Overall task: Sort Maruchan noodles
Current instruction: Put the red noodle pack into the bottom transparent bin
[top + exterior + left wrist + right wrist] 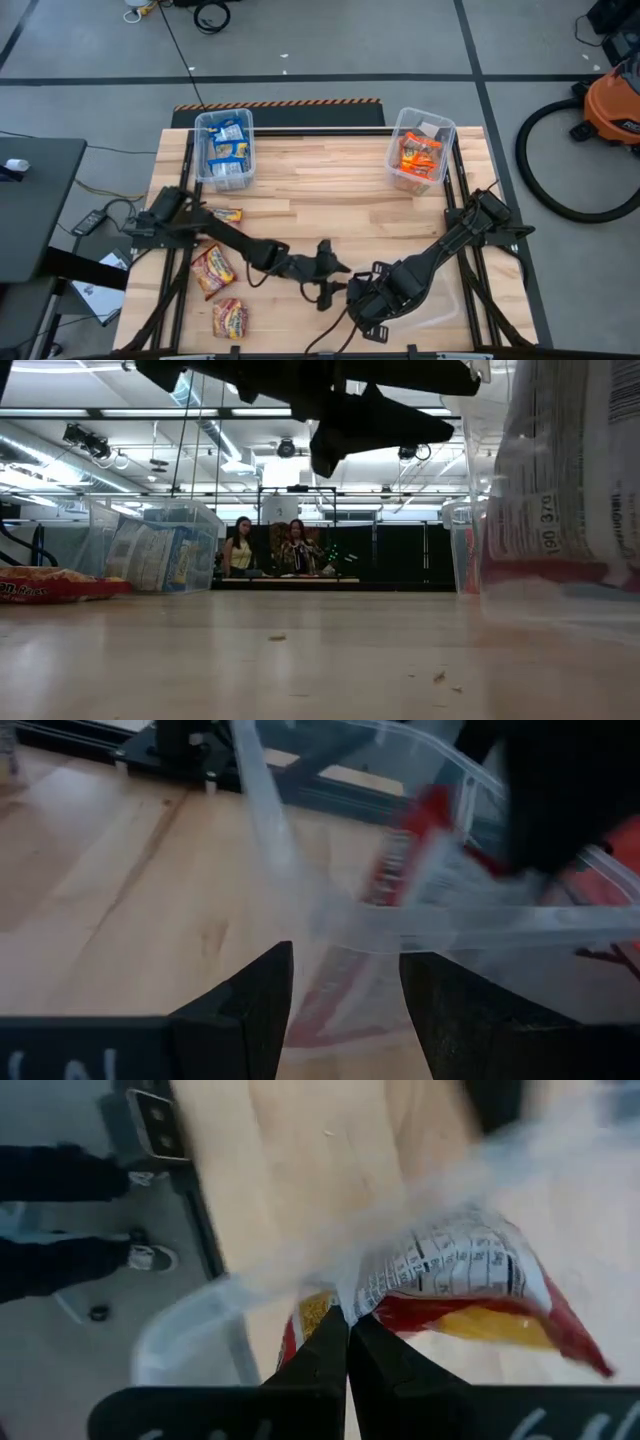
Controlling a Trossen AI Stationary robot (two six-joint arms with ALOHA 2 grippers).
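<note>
Now the right tool (348,1342) pinches a red, white-backed plastic noodle packet (470,1285) over the clear plastic bin (440,925), seemingly to drop it. The left tool (345,995) waits open beside it.

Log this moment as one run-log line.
left gripper: open, facing clear bin | right gripper: shut on red noodle packet over that bin | loose packets on table: three

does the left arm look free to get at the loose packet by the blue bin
Probably yes. The loose packet lies on bare table beside the left arm's base, nothing on it. The left tool is open and empty, but stands mid-table pointing away, so it must swing back.
</note>
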